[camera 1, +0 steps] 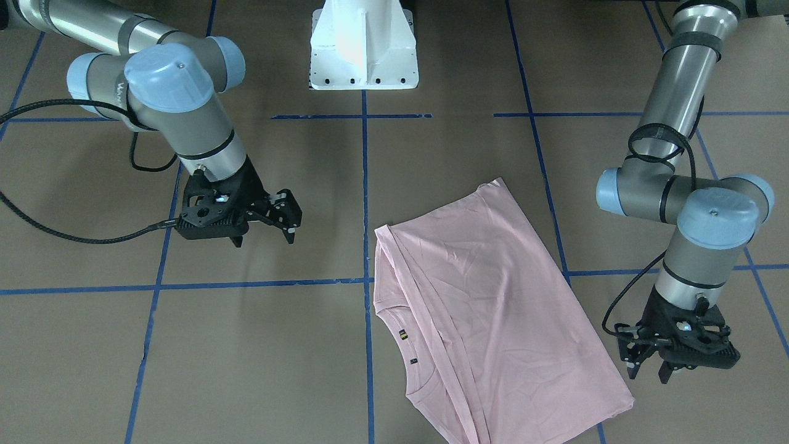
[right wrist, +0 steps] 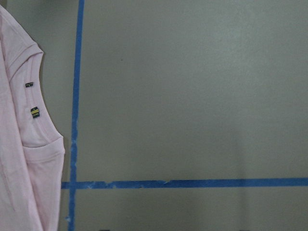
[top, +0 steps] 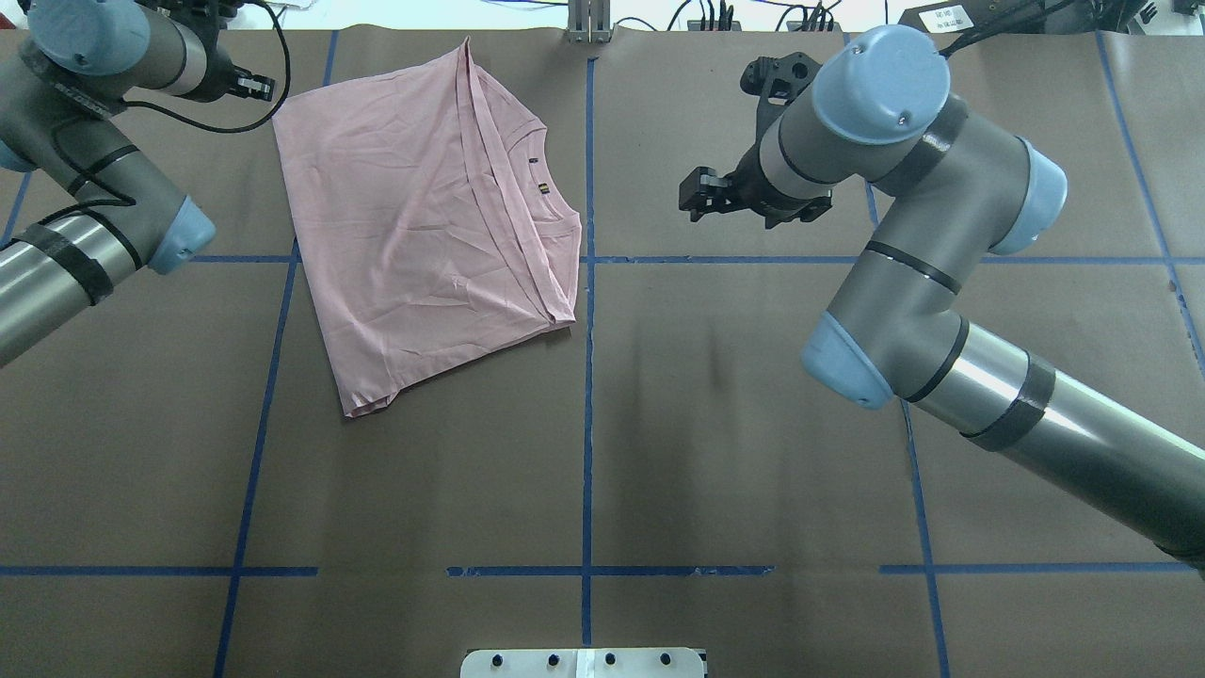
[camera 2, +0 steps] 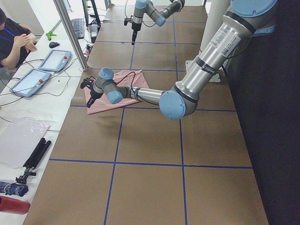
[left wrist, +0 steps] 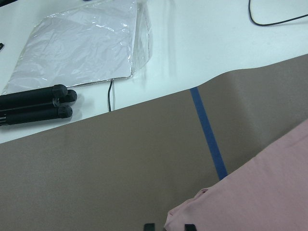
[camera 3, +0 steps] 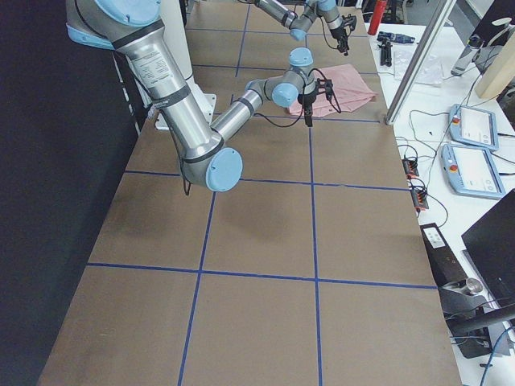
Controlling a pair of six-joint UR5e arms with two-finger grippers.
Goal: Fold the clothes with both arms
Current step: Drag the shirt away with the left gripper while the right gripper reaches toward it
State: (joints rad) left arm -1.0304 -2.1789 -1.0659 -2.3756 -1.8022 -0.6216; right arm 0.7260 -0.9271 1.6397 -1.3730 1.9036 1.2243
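So the pink T-shirt (camera 1: 493, 308) is lying folded on the brown surface (camera 1: 246, 370), over on the robot's left half and toward the edge far from its base, plain pink side up. The left hand (camera 1: 647, 372) hangs just beside the shirt's outer corner, fingers spread with nothing between them. From its wrist camera, that corner of cloth sits right by the two fingertips (left wrist: 149, 225) at the bottom edge. The right hand (camera 1: 264, 239) is spread wide too, and empty. It sits well apart from the shirt, on the other side of the blue tape line (top: 587, 377). The collar (right wrist: 32, 50) side, with two small tags inside, faces that right hand.
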